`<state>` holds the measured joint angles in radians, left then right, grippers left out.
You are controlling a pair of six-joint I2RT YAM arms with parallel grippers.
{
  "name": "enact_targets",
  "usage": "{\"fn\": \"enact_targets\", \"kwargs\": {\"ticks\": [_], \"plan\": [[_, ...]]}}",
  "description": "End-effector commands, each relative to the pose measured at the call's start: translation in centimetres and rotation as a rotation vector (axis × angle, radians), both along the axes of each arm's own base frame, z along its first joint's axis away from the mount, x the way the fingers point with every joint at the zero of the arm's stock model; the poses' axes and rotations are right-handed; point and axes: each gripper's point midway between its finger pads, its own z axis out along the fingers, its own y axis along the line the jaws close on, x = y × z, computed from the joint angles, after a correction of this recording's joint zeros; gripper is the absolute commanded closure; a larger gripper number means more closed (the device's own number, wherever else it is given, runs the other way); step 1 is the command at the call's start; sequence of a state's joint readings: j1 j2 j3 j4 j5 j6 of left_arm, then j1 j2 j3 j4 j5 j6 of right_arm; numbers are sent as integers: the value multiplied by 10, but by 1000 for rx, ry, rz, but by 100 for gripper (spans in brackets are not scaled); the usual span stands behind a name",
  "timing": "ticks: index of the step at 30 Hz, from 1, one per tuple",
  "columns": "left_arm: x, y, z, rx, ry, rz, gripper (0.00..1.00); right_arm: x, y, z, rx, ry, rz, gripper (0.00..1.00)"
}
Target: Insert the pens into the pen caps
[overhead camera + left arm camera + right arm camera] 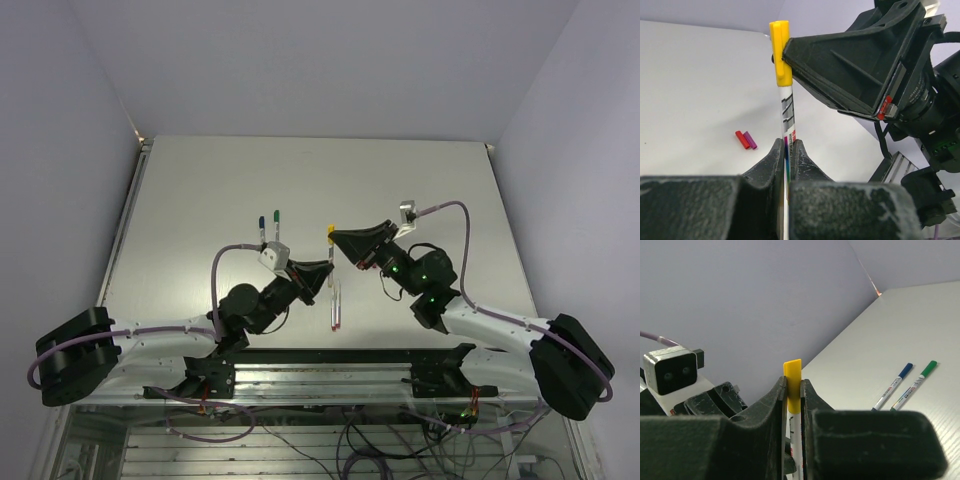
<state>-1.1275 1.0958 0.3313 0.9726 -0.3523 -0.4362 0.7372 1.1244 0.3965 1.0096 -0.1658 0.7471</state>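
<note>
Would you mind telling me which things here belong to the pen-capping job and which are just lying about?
Part of the job: pen in the left gripper; yellow cap in the right gripper; red cap; magenta cap; two loose pens between the arms.
Just lying about, already capped: blue-capped pen; green-capped pen.

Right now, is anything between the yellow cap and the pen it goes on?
Nothing visible. The yellow cap, pinched in the right hand, already sits over the top end of the pen held by the left hand.
</note>
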Motion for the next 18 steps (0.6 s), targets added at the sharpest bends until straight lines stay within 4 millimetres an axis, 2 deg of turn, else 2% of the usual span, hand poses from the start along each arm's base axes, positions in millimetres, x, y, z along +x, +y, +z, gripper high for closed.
{"fn": "enact_targets", "kwargs": {"ticks": [1,5,8,10,14,18], "plan": [[14,24,96,-279,-131,116,93,-28,18,-88,-245,172,132,100],[17,20,87,-234,-105,122,93,-21,17,-77,-245,142,90,100],[20,17,70,-166,-74,127,93,-9,12,-56,-231,104,24,97],[21,14,49,-85,-38,128,93,-2,7,-35,-223,63,-28,76],[24,12,0,57,56,139,93,6,-8,17,-186,-28,-123,54],[30,18,-56,227,177,201,93,7,-26,53,-153,-85,-205,49]]}}
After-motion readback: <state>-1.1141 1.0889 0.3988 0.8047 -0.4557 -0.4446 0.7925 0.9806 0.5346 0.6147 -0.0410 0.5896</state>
